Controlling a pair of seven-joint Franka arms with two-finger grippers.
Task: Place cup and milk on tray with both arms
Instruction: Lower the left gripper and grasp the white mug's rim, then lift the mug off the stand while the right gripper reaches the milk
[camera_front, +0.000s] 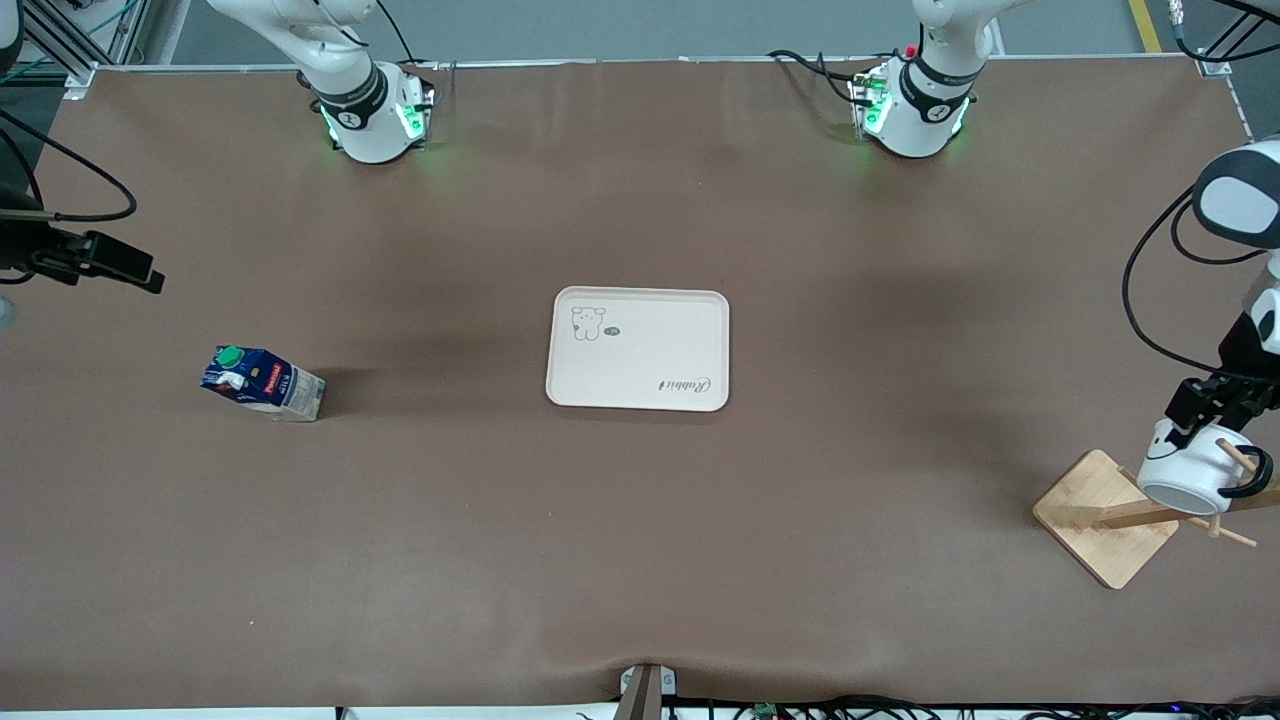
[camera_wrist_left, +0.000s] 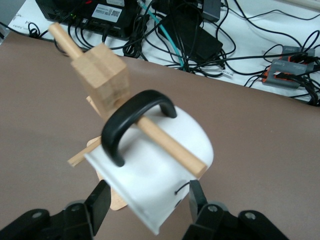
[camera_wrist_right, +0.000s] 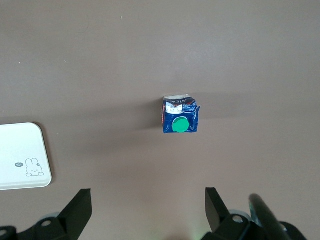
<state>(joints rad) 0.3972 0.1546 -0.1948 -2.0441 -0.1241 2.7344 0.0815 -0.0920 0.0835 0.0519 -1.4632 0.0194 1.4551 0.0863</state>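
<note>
The white cup (camera_front: 1190, 472) hangs tilted by its black handle (camera_wrist_left: 131, 120) on a peg of a wooden stand at the left arm's end of the table. My left gripper (camera_front: 1200, 412) (camera_wrist_left: 148, 192) straddles the cup's body, open; one finger (camera_wrist_left: 196, 196) is against the wall and the other (camera_wrist_left: 100, 200) stands just off it. The milk (camera_front: 262, 383) (camera_wrist_right: 180, 120) stands upright toward the right arm's end. My right gripper (camera_front: 140, 272) (camera_wrist_right: 147, 195) hovers open and empty over bare table beside the milk. The cream tray (camera_front: 650, 340) (camera_wrist_right: 20, 150) lies in the middle with nothing on it.
The wooden stand has a flat square base (camera_front: 1105, 520), an upright post (camera_wrist_left: 102, 80) and pegs (camera_wrist_left: 170, 142). Cables and black boxes (camera_wrist_left: 200, 35) lie off the table's edge by the stand. A camera mount (camera_front: 645, 690) sits at the table's near edge.
</note>
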